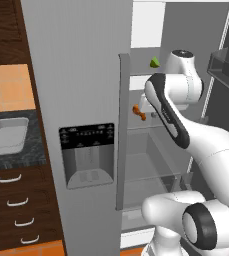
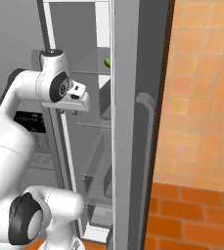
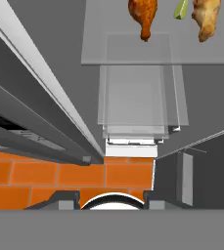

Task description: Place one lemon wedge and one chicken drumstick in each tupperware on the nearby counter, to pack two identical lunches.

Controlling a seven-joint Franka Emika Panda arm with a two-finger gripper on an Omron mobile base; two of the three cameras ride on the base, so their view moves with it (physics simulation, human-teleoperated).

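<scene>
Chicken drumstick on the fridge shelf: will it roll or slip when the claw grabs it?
The chicken drumstick looks rigid and light. Its rounded meaty end may roll on the smooth glass shelf. The taper could slide between the fingers, so gripping the thick end seems safer.

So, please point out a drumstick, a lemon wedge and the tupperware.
drumstick point(image 3: 144, 14): hand view, meaty end.
lemon wedge point(image 1: 155, 62): left base view, middle.
tupperware point(image 1: 17, 145): left base view, front wall.

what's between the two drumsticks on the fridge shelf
A lemon wedge lies between the two chicken drumsticks on the glass shelf, closer to the right-hand one, as the hand view shows.
</scene>
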